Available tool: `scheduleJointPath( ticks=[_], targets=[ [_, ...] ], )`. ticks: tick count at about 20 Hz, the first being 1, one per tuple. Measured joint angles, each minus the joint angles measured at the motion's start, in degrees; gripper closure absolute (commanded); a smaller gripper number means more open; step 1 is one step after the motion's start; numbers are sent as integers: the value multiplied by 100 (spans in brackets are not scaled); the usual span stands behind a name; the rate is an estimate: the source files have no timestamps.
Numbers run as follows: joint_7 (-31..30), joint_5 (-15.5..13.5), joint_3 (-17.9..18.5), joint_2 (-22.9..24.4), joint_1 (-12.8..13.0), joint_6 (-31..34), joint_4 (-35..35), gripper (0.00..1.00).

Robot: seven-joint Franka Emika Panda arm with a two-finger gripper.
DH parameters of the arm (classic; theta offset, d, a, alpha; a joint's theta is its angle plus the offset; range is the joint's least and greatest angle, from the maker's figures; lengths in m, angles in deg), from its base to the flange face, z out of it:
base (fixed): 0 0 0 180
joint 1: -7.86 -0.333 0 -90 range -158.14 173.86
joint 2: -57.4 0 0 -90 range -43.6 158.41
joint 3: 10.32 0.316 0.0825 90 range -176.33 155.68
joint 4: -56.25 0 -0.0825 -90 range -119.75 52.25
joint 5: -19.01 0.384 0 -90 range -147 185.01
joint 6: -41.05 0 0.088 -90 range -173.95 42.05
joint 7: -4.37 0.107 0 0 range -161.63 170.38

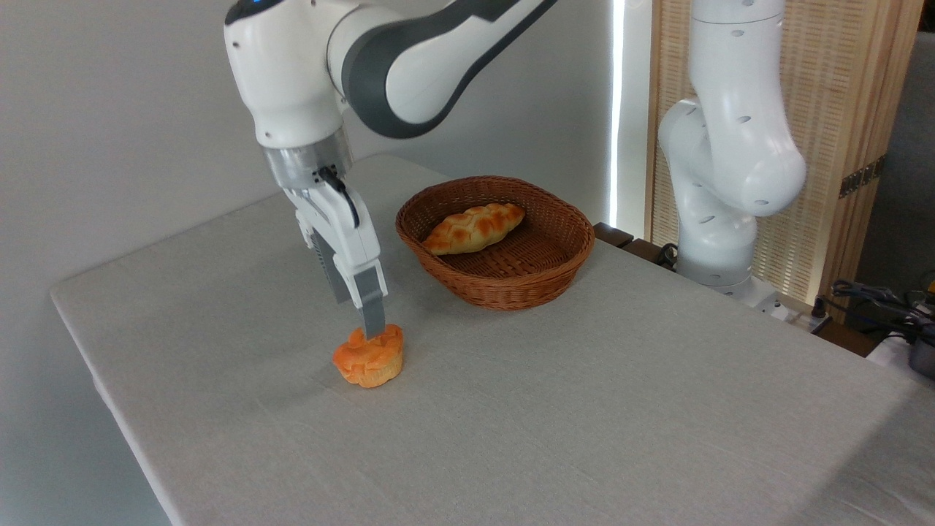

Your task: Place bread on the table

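Fixed camera: gripper (373, 330) w/ fingertips at flower-topped bun (369, 356) on table (584, 409), grip open; bun prob. light, soft, best pinched gently across paler sides.

Robot lab — white arm (409, 66) bolted beside cloth-covered table (584, 409), loose cables (876, 299), slatted wooden screen (847, 95)

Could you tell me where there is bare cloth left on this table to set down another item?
The whole near side of the table, in front of the bun and basket, is bare. So is the far left corner behind the gripper. It is tight only between bun and basket.
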Motion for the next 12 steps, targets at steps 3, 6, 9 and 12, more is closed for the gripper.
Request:
scheduleJointPath(
  ticks=[3,6,9,12],
  targets=[
    [-54,0,-521,134,-811,563,564,0],
    [-54,0,-629,243,-1229,1316,1273,0],
    [-54,25,-672,265,-1392,1666,1649,0],
    [-80,213,-754,235,-1454,1674,1668,0]
  ],
)
